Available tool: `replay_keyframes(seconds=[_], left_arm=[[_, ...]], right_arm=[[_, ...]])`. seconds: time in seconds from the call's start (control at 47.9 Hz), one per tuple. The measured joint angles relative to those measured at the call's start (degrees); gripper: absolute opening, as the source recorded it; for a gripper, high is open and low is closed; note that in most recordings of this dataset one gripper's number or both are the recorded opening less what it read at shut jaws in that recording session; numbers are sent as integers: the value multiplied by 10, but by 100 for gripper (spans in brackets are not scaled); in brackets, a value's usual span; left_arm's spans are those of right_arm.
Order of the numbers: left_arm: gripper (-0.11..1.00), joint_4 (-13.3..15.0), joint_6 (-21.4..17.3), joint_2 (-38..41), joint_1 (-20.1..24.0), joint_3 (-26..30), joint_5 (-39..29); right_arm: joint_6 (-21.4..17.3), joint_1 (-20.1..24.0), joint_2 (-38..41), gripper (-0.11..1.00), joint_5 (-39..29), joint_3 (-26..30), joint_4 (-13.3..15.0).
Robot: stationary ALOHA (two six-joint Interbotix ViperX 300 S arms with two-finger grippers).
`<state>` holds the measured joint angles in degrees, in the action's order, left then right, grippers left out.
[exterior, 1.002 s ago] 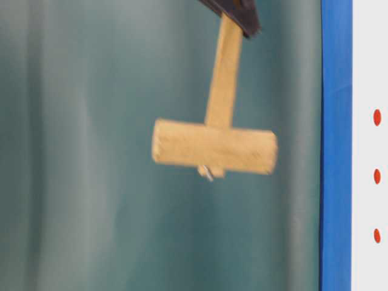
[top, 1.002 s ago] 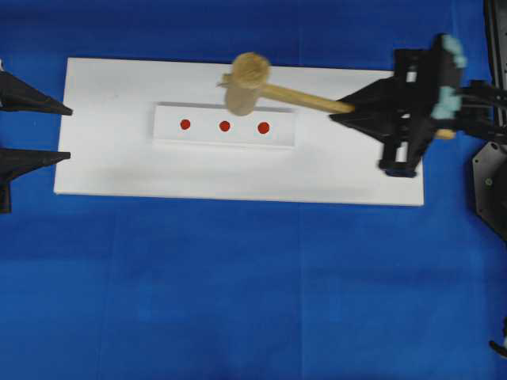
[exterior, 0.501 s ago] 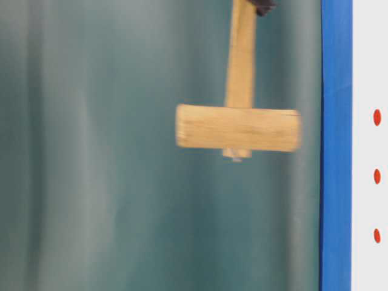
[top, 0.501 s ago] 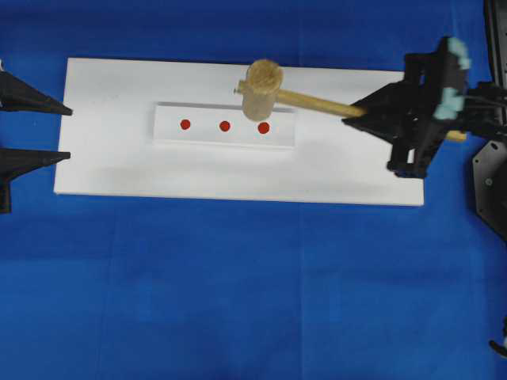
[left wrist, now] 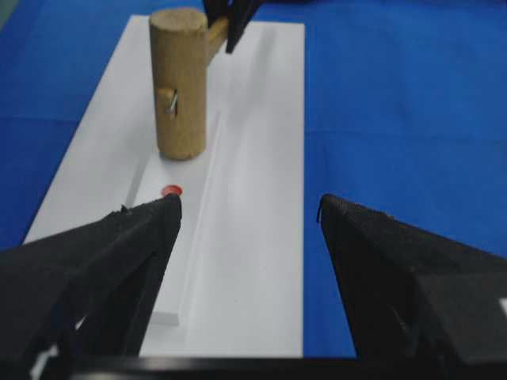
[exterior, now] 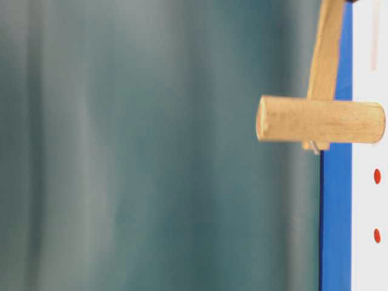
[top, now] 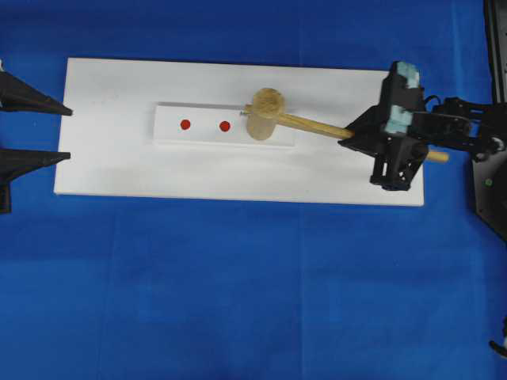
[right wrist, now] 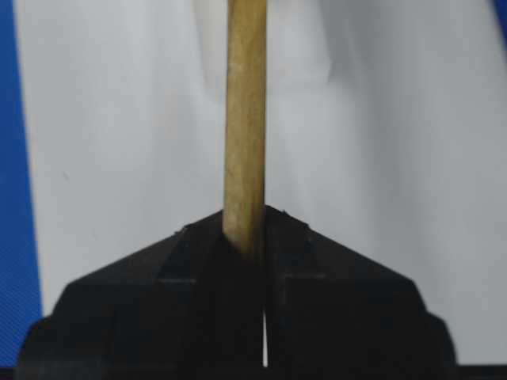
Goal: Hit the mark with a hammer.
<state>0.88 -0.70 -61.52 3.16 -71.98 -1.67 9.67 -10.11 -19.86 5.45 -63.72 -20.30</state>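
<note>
The hammer is a light wooden mallet. Its head stands upright with its lower face on the raised white strip, over the strip's right end. Two red marks show to its left; anything under the head is hidden. The nearest mark lies just to the left of the head. My right gripper is shut on the handle far from the head. My left gripper stands open at the board's left end, with nothing in it.
The strip sits on a white board lying on a blue cloth. The right arm's base is at the right edge. In the table-level view the head reaches across the board's edge above two marks.
The hammer head swung down from above the board's far edge onto the strip's right end, covering the right-hand red mark. The right gripper tipped down with it. The left gripper stayed still.
</note>
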Motion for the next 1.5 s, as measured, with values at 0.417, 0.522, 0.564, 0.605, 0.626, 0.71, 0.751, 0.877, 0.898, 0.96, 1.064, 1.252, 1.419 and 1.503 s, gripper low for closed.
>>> replay_keyframes(seconds=[0.417, 0.522, 0.564, 0.605, 0.626, 0.71, 0.751, 0.877, 0.898, 0.96, 1.064, 1.252, 1.419, 1.503], left_arm=[[67, 0, 0, -1, -1, 0, 0], [67, 1, 0, -1, 0, 0, 0], [67, 1, 0, -1, 0, 0, 0], [67, 1, 0, -1, 0, 0, 0], [67, 0, 0, -1, 0, 0, 1], [67, 1, 1, -1, 0, 0, 0], [67, 0, 0, -1, 0, 0, 0], [67, 1, 0, -1, 0, 0, 1], [67, 0, 1, -1, 0, 0, 1], [68, 1, 1, 0, 0, 0, 2], [68, 1, 1, -1, 0, 0, 2], [68, 0, 3, -1, 0, -1, 3], [68, 0, 6, -1, 1, -1, 3], [68, 0, 7, -1, 4, -3, 3]], right_arm=[[1, 0, -131, 2, -4, 5, 40], [0, 1, -126, 2, -5, 5, 40], [1, 0, -120, 2, -5, 7, 41], [0, 0, -114, 2, -5, 10, 40], [0, 0, -111, 2, -5, 11, 40], [1, 1, -93, 2, -4, 25, 41], [0, 3, -82, 2, -3, 33, 41], [2, 11, -39, 2, 8, 70, 41], [3, 12, -31, 2, 10, 77, 42], [3, 17, -6, 2, 13, 98, 42], [3, 20, 38, 2, 14, 140, 42], [5, 25, 120, 2, 11, 225, 45], [5, 30, 162, 2, -9, 274, 61], [5, 30, 168, 2, -12, 285, 64]])
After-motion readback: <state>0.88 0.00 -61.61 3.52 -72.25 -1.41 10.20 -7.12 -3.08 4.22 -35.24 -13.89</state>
